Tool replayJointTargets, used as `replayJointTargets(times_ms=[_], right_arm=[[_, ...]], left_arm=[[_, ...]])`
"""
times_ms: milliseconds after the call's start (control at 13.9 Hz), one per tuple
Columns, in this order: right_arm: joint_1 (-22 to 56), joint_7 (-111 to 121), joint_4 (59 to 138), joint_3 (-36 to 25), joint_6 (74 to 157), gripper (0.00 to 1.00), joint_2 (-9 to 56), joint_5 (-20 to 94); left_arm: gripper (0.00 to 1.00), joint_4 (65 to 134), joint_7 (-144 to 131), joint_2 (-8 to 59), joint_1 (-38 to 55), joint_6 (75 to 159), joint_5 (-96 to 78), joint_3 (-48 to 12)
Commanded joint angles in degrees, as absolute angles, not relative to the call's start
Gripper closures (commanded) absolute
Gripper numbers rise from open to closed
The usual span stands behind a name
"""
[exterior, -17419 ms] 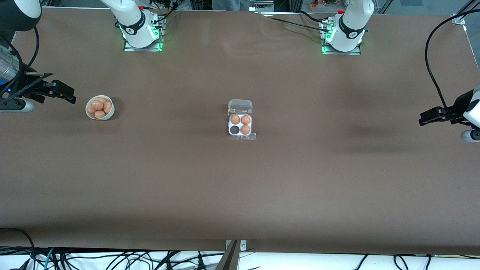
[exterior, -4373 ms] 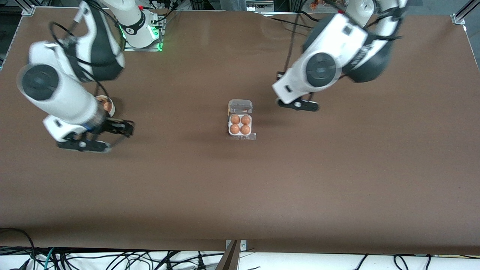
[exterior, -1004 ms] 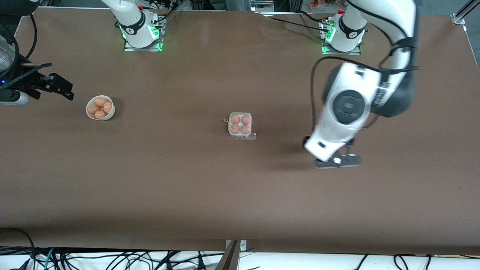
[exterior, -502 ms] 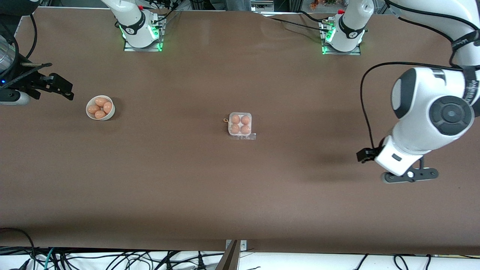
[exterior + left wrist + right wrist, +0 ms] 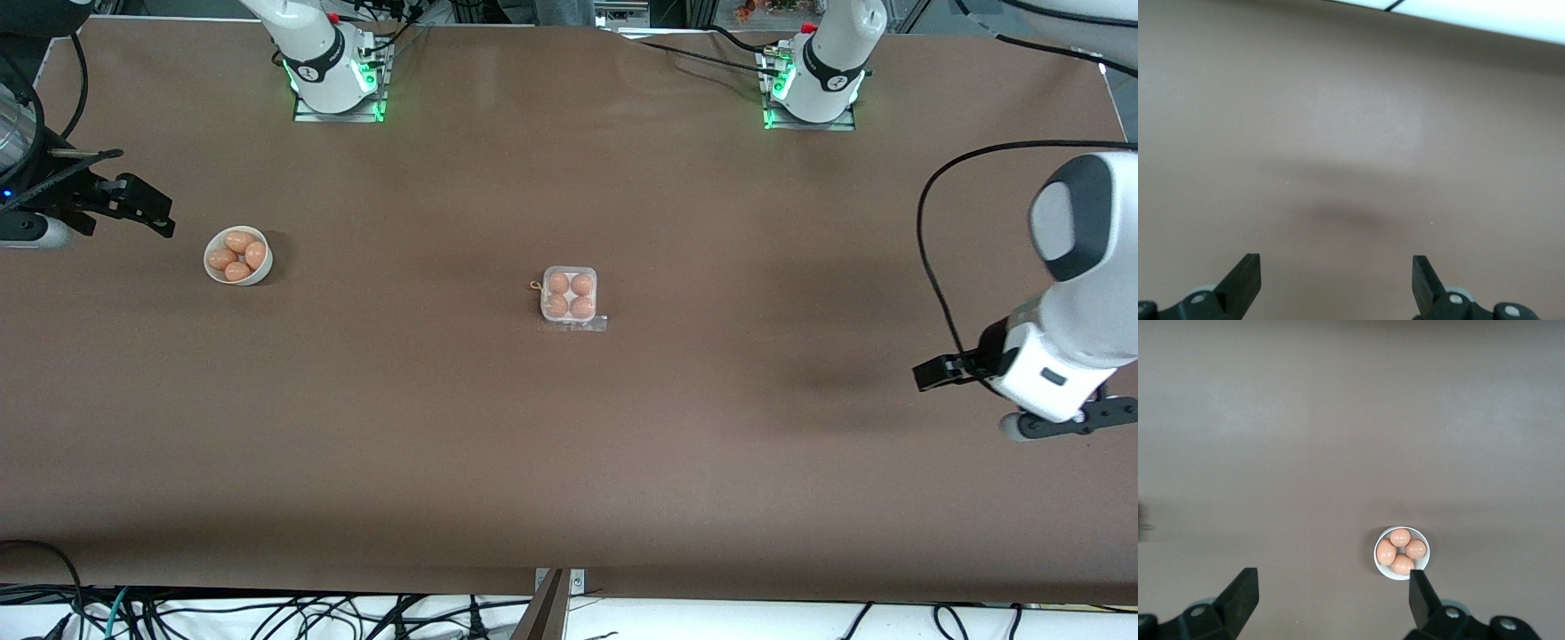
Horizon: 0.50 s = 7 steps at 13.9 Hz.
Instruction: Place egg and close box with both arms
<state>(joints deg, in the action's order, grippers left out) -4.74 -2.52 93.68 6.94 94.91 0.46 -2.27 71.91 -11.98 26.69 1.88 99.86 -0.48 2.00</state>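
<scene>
The box (image 5: 569,296) sits in the middle of the table with its clear lid shut over several orange-brown eggs (image 5: 558,284) that fill its cups. My left gripper (image 5: 925,374) is open and empty, up over bare table at the left arm's end, far from the box; its wrist view shows its own gripper (image 5: 1336,283), brown table and a bright white strip with a dark cable beyond the table's edge. My right gripper (image 5: 160,215) is open and empty, waiting over the right arm's end of the table beside the bowl. It also shows in the right wrist view (image 5: 1331,600).
A round white bowl (image 5: 263,276) with several loose eggs (image 5: 237,256) stands toward the right arm's end; it also shows in the right wrist view (image 5: 1377,553). The arm bases (image 5: 329,71) stand along the table's edge farthest from the front camera. Cables hang below the nearest edge.
My left arm has swung away from the box toward its own end of the table. The box stays shut with all cups filled. The right arm has not moved.
</scene>
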Motion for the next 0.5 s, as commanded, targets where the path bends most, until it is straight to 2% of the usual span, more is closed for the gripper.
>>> replayJointTargets(times_ms=[0,215,430], right_arm=[[-5.63,-2.99,93.08,7.73,94.31,0.00,0.35,-1.41],[-5.63,-2.99,93.08,7.65,94.31,0.00,0.35,-1.41],[-5.63,-2.99,93.08,7.65,94.31,0.00,0.35,-1.41]], left_arm=[[0.00,76.44,-11.16,20.94,-2.63,98.79,1.67,-2.20],[0.00,85.05,-10.99,15.66,-2.55,99.14,1.67,-2.20],[0.00,90.24,-11.07,11.27,-1.85,98.70,1.58,-2.20]])
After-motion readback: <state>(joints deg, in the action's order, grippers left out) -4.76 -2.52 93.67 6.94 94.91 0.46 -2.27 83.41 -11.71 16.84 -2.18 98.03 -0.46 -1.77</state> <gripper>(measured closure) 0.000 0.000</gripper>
